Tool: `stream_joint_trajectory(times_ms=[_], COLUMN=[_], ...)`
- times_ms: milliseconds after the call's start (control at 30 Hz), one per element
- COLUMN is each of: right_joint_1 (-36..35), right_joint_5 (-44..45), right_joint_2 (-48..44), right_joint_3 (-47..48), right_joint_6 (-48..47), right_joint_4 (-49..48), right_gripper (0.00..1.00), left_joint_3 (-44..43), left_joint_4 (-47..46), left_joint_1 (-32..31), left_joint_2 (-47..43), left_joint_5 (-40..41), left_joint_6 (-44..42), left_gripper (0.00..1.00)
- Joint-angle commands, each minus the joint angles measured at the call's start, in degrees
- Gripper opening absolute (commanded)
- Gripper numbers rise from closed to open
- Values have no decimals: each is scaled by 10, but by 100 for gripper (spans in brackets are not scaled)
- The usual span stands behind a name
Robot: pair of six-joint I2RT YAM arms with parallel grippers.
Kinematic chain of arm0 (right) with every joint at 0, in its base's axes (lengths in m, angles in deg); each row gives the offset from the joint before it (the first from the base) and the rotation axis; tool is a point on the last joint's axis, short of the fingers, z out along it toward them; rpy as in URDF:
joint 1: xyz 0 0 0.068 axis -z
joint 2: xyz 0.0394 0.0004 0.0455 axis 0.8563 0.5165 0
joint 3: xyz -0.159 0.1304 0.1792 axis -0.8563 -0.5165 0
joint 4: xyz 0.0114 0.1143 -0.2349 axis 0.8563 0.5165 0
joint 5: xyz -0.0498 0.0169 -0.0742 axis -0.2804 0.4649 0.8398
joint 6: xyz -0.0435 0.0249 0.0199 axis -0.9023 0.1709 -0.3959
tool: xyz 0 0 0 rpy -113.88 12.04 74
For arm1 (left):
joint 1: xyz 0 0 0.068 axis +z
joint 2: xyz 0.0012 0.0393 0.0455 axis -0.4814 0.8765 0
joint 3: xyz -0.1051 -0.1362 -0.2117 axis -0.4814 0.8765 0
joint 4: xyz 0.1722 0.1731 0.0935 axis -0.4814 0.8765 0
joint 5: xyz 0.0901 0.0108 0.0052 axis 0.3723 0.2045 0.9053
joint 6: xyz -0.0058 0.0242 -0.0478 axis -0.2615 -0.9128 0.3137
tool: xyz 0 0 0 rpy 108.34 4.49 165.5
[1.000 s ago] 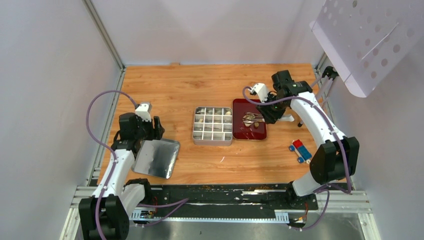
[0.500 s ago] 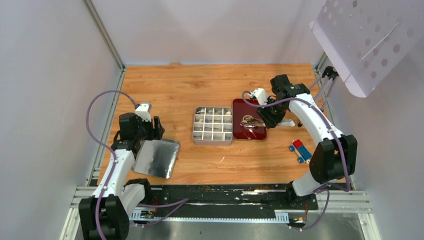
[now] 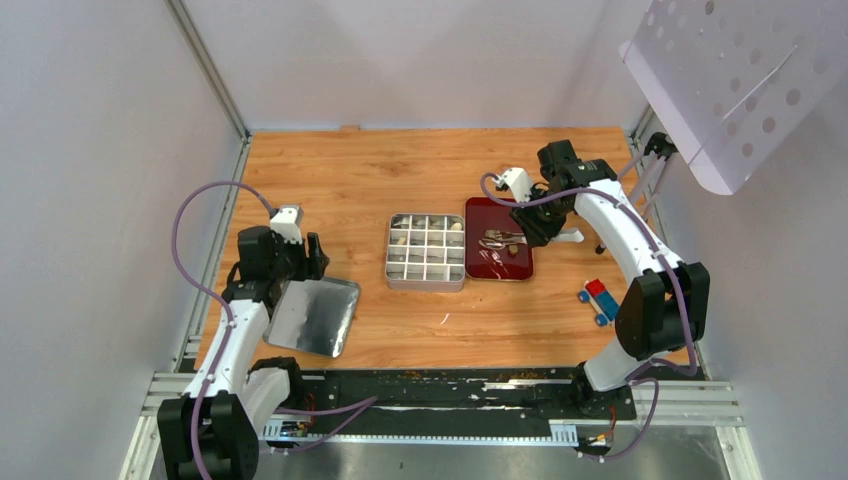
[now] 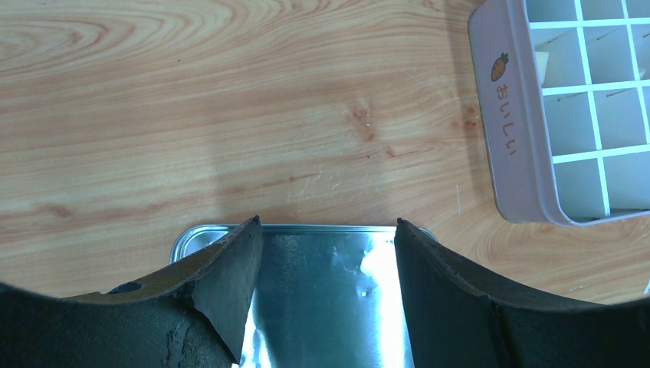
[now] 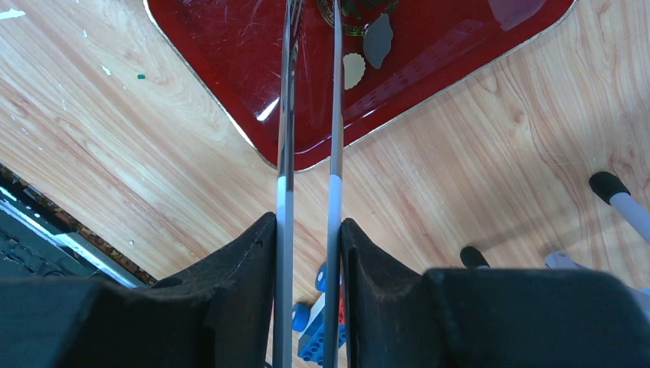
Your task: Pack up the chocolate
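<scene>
My right gripper (image 5: 308, 219) is shut on the long metal tongs (image 5: 285, 115) and holds them over the red tray (image 5: 222, 54). The tong tips are cut off at the top edge of the right wrist view. A cream chocolate piece (image 5: 353, 70) and a darker one (image 5: 377, 42) lie on the tray just right of the tongs. In the top view the tongs (image 3: 503, 238) point left over the tray (image 3: 478, 268), beside the compartment tin (image 3: 425, 281), which holds chocolate (image 3: 399, 239) in several cells. My left gripper (image 4: 327, 221) is open and empty above the tin's lid (image 4: 329, 299).
A small red-and-blue block (image 3: 601, 300) lies on the wood right of the tray; it also shows in the right wrist view (image 5: 314, 337). The silver lid (image 3: 316, 316) lies at the front left. A perforated white panel (image 3: 740, 80) hangs at the back right.
My right gripper with the tongs has shifted slightly left and back over the tray. The left arm has not moved.
</scene>
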Motion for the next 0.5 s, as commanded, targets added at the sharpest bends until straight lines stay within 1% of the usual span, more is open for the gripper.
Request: stream_joint_trajectory(times_ms=[0, 200, 467], right_joint_1=[-3, -3, -8], right_joint_5=[-11, -68, -121], right_joint_2=[-54, -82, -70], right_joint_3=[25, 27, 48], right_joint_6=[6, 8, 14], right_joint_4=[3, 15, 23], right_gripper=[14, 14, 14], left_joint_3=[2, 0, -5], left_joint_4=[-22, -23, -17], left_joint_1=[5, 5, 5], left_joint_2=[-5, 2, -3], left_joint_5=[-5, -9, -8], left_joint_6=[1, 5, 1], left_gripper=[72, 72, 72])
